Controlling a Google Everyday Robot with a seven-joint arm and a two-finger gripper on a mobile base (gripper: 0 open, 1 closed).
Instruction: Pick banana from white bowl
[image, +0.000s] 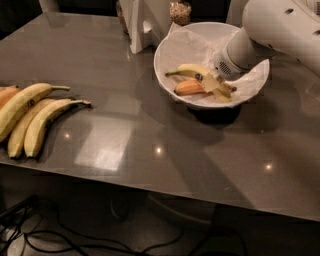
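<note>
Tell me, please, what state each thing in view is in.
white bowl, upright on the table, paper-lined.
banana, lying in the bowl, stem pointing left.
orange-brown fruit, lying in the bowl beside the banana.
yellow bananas, lying grouped at the table's left.
claw, down in the bowl at the banana's right end.

We note: yellow bananas (30, 117), left on grey table (150, 150) | white stand (142, 25) and jar (180, 10) at rear | cables (50, 235) beneath.
</note>
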